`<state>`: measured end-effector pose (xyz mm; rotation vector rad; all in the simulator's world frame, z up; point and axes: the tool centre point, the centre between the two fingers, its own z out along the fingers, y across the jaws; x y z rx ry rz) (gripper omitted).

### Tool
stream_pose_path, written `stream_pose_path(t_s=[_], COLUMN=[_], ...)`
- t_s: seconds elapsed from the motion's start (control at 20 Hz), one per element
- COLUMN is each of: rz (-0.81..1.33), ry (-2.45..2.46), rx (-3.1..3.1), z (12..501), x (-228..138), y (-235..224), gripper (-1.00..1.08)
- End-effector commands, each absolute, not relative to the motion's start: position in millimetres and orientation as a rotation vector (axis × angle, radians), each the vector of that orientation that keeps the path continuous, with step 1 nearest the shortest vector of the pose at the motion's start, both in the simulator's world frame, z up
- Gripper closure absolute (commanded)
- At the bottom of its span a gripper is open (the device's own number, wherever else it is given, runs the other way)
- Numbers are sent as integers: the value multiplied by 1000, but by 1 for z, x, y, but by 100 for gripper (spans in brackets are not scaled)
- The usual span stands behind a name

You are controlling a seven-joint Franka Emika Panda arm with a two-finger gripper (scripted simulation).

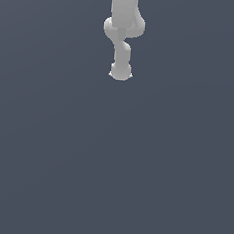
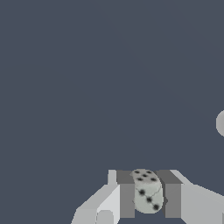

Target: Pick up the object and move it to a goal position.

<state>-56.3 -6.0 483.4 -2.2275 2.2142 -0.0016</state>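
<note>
In the wrist view the object (image 2: 147, 191), a pale grey die with rounded corners and black dots, sits between the two dark grey pads (image 2: 127, 197) of my gripper (image 2: 149, 195). Both pads press against its sides, so the gripper is shut on it. In the exterior view the white arm hangs from the upper edge and ends in the gripper (image 1: 120, 72), above the plain dark surface. The object cannot be made out there.
A dark blue-grey surface (image 1: 113, 164) fills both views, without edges or markings. A pale grey round shape (image 2: 221, 123) is cut off by the wrist picture's border; I cannot tell what it is.
</note>
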Motion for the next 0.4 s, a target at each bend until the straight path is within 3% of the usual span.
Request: stream_pose_path(t_s=[0.0,0.35], rz=[0,0], ry=[2214,2213], rx=[-2229,-2229], z=[493,500], x=[-58,-57], y=[-5,-5], gripper=[108,108])
